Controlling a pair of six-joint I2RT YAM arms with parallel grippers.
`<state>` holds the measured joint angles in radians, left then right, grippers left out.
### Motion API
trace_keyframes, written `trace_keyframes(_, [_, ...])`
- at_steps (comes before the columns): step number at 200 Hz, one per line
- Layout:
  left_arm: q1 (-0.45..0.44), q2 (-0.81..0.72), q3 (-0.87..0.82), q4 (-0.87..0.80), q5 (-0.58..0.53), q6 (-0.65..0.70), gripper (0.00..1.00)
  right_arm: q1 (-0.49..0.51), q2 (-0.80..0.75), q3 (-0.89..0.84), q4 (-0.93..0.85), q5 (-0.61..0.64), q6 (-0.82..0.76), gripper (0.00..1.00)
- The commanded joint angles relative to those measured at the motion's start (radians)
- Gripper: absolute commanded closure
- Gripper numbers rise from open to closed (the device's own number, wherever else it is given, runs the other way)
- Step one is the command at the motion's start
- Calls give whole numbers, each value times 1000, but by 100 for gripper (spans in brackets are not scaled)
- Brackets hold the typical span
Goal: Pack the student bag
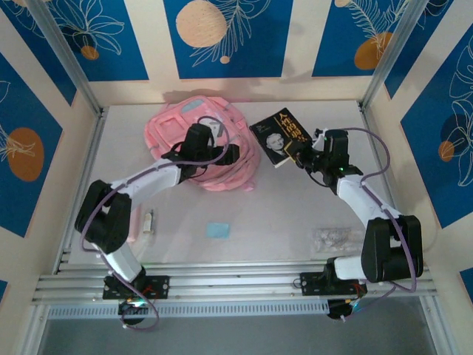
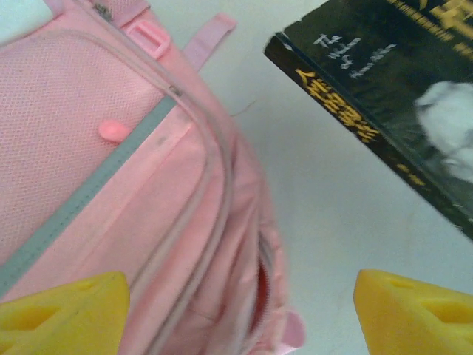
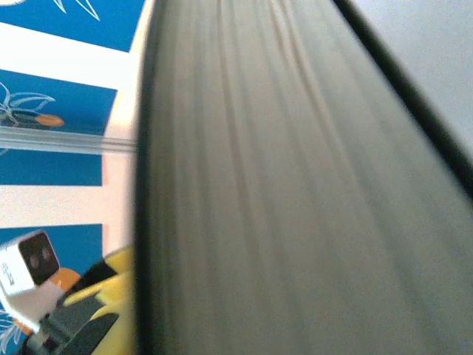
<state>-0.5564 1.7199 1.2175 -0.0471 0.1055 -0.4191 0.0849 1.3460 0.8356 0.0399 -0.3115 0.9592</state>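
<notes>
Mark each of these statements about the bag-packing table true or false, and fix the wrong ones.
1. The black softcover book lies to the right of the soft pink fabric backpack. True.
2. The left claw is clamped on a backpack strap. False: its yellow fingers stand wide apart above the backpack, holding nothing.
3. The right claw grips the book at the corner nearest the right arm. True.
4. The small light-blue flat piece rests on top of the backpack. False: it lies on the white table, nearer the arm bases and apart from the backpack.
5. The book is inside the backpack. False: it is outside, beside it.
</notes>
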Motion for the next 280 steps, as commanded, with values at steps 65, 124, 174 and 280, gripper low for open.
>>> trace_keyframes(65, [7,200,156,-305,-263,355,22,-50,-88,28,-85,-118,-147,96])
trace_keyframes(124, [7,281,177,-298,-394,425,43,-50,-88,23,-70,-130,-144,98])
trace_keyframes(174, [11,274,197,-322,-337,399,100,-51,-96,14,-84,-114,-153,98])
trace_keyframes(280, [132,31,223,-226,200,38,100,-48,-163,-32,-118,-79,-174,99])
